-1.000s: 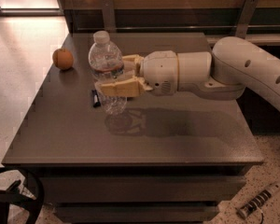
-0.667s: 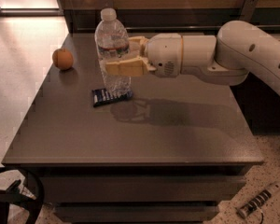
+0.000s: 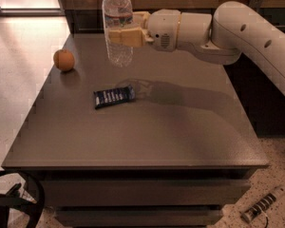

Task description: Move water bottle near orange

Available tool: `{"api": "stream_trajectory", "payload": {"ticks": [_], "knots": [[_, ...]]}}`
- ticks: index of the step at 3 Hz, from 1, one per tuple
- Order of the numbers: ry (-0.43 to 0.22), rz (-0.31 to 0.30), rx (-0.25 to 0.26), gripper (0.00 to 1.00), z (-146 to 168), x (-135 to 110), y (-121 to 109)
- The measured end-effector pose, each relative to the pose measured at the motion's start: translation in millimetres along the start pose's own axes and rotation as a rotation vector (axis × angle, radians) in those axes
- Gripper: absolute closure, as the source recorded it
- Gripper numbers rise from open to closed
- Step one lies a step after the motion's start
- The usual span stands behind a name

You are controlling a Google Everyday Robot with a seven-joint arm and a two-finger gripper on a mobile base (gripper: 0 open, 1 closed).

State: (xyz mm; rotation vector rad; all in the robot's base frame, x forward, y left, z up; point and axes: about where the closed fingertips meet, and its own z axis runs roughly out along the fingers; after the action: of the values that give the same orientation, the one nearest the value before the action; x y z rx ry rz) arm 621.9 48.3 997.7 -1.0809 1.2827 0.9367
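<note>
The gripper [image 3: 121, 36] sits high in the upper middle of the frame, its pale fingers clamped around the waist of the water bottle [image 3: 118, 8], which stands upright in the grasp and hangs clear of the counter [image 3: 180, 137], with its shadow lying on the surface below. So the pick-up looks done. What's left, I'd say, is the carry toward the left and the set-down, because the orange [image 3: 64, 60] rests well apart from the bottle near the counter's left edge. A dark snack wrapper [image 3: 114, 97] lies flat below the bottle, toward the middle of the counter. The bottle's label band shows red and white, and the wrapper has pale lettering, but I can't read a word on either.
</note>
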Motion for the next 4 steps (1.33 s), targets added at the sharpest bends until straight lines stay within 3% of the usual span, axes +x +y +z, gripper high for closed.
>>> {"api": "stream_trajectory", "payload": {"ticks": [2, 3, 4], "knots": [[0.012, 0.047, 0.111, 1.0, 37, 47, -81], [0.023, 0.067, 0.128, 1.0, 50, 68, -95], [0.036, 0.042, 0.117, 1.0, 83, 79, -84]]}}
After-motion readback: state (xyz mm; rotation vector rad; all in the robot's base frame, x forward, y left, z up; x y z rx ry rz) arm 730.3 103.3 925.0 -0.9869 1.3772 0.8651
